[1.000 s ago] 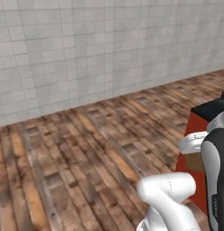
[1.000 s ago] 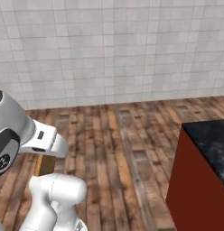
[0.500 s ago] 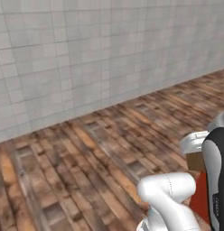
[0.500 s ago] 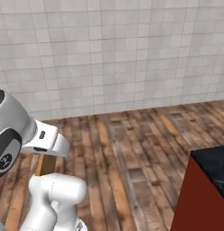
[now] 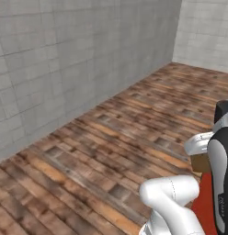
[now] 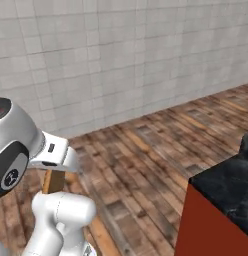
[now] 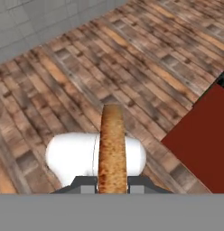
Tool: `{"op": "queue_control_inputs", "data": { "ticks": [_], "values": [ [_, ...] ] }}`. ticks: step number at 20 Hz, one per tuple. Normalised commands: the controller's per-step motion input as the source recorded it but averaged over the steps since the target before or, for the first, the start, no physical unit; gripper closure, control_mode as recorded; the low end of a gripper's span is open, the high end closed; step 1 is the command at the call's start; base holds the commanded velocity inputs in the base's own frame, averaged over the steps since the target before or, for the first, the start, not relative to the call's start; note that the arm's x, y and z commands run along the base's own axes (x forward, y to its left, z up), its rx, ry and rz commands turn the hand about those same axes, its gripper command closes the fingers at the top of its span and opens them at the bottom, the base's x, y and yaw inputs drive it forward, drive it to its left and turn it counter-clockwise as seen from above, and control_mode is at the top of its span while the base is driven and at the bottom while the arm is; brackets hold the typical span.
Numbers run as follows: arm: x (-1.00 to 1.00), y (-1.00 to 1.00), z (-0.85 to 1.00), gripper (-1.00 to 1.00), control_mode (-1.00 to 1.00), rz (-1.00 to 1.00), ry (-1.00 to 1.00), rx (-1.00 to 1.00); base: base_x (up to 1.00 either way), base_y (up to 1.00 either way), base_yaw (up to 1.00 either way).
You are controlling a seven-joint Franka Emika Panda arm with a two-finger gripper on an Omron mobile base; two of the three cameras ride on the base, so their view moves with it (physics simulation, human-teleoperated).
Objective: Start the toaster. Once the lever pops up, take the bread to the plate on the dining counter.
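Note:
My gripper [image 7: 112, 181] is shut on the bread [image 7: 112, 143], a tan-brown slice that I see edge-on between the finger tips in the hand view. The same bread [image 6: 53, 181] hangs under the white hand at the left of the right base view, and the bread [image 5: 200, 162] sits low at the right of the left base view. A corner of the dining counter [image 6: 227, 184], black marble on a red base, is at the lower right, well apart from the bread. Its red base [image 7: 202, 145] lies right of the slice. The toaster and the plate are out of view.
Wooden plank floor [image 5: 111, 142] spreads ahead up to a grey tiled wall [image 6: 121, 55]. A room corner [image 5: 176, 32] stands at the far right of the left base view. The arm's white elbow [image 5: 171, 195] is low in front.
The whole picture has shifted in both base views, so the base has moved; the wall, the floor and the counter corner sit differently. The bread stays held in the shut gripper.

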Motion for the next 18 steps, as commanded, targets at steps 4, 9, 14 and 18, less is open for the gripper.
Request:
{"op": "queue_control_inputs", "data": {
  "ticks": [4, 9, 14, 18],
  "values": [
    [0.00, 0.00, 0.00, 1.00, 1.00, 0.00, 0.00, 0.00, 0.81, 0.42, -0.64],
    [0.00, 0.00, 0.00, 1.00, 1.00, 0.00, 0.00, 0.00, 0.78, 0.69, -0.67],
    [0.00, 0.00, 0.00, 1.00, 1.00, 0.00, 0.00, 0.00, 0.74, 0.76, -0.69],
    [0.00, 0.00, 0.00, 1.00, 1.00, 0.00, 0.00, 0.00, 0.69, 0.74, -0.71]
  ]
}}
